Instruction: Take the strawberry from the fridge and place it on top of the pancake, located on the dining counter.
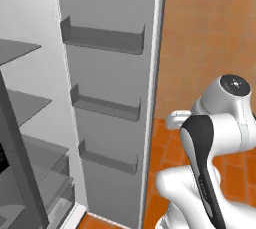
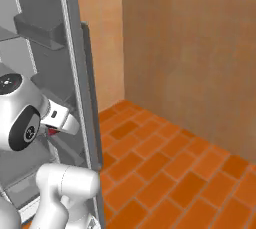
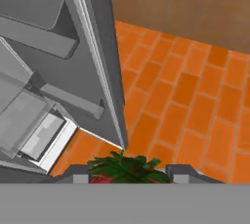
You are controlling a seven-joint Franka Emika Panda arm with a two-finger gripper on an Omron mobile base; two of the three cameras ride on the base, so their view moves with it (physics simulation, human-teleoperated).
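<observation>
Gripping claw (image 3: 128,175) half-hiding leafy strawberry (image 3: 123,167).

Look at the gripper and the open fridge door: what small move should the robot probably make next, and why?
Probably draw the hand back, away from the fridge. The hand view shows the strawberry, green leaves up, between the fingertips of the gripper, so it seems already grasped. The open door's edge stands close ahead over the orange tiled floor, and neither the pancake nor the dining counter is visible here.
</observation>
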